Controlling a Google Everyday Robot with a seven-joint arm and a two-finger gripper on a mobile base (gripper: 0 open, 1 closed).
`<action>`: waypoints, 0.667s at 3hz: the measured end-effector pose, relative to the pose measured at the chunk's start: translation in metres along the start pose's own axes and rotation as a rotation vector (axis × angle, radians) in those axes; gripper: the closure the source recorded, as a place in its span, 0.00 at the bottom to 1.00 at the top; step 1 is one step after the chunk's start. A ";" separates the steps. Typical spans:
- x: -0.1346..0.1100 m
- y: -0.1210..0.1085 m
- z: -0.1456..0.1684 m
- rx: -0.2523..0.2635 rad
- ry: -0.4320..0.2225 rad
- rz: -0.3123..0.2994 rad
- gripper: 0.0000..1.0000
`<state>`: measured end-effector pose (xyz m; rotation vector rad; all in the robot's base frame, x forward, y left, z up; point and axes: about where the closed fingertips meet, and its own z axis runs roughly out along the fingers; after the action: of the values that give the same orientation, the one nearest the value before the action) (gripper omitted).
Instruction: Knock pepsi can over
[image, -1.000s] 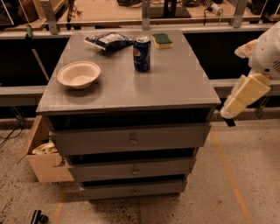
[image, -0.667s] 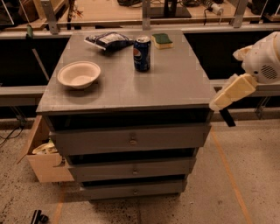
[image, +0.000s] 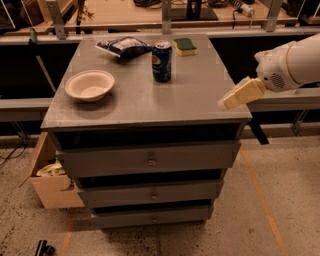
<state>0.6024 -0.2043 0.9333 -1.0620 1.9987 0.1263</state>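
Note:
The pepsi can stands upright on the grey cabinet top, toward the back middle. It is dark blue with a silver top and a round logo. My gripper is at the end of the white arm, over the cabinet's right front edge. It is well to the right of the can and nearer the front, apart from it and holding nothing that shows.
A white bowl sits on the left of the top. A dark crinkly snack bag lies at the back left and a green sponge at the back right. A cardboard box stands on the floor left of the drawers.
My arm has swung left and down, bringing the gripper from beside the cabinet's right side to over its right front edge. The can, bowl, bag and sponge have not moved.

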 end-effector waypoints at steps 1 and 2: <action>0.000 0.000 0.000 0.000 0.000 0.000 0.00; -0.011 0.003 0.018 0.009 -0.045 0.028 0.00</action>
<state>0.6145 -0.1874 0.9286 -1.0170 1.9724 0.1552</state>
